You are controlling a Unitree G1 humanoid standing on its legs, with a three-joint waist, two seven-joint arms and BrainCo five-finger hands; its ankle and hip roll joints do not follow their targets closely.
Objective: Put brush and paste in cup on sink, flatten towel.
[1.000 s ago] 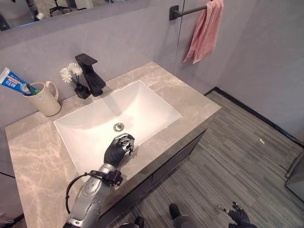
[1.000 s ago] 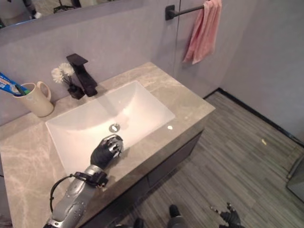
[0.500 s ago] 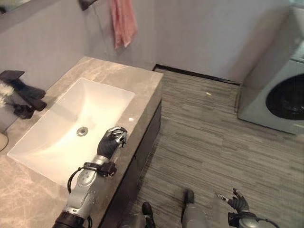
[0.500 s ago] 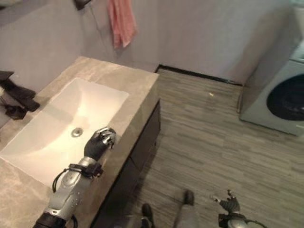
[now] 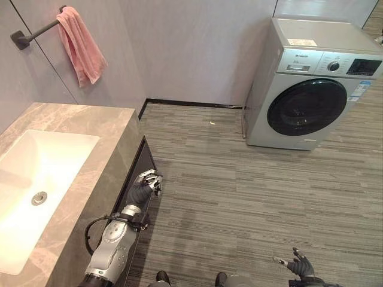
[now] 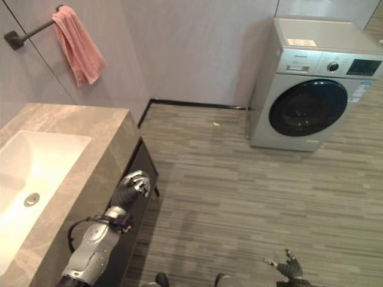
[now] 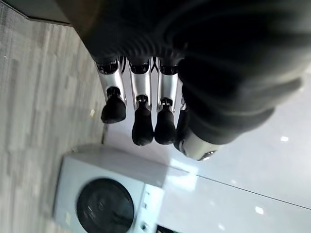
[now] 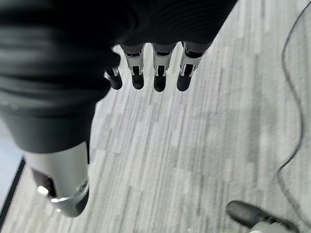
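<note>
A pink towel [image 5: 81,46] hangs bunched from a dark wall bar [image 5: 33,33] above the far end of the marble counter [image 5: 99,149]. The white sink basin [image 5: 33,179] is set in that counter at the left. My left hand [image 5: 145,184] is raised over the floor beside the counter's dark cabinet [image 5: 136,173], fingers [image 7: 142,104] relaxed and holding nothing. My right hand [image 5: 299,265] hangs low over the floor at the bottom right, its fingers [image 8: 156,73] straight and empty.
A silver washing machine [image 5: 311,84] with a dark round door stands against the far wall at the right. Grey striped floor [image 5: 239,191] spreads between it and the cabinet. A small light scrap [image 5: 212,123] lies on the floor near the wall.
The whole view has swung to the right, so the tap and cup have left the picture. My left hand, earlier over the basin's front rim, now hangs past the counter's end over the floor.
</note>
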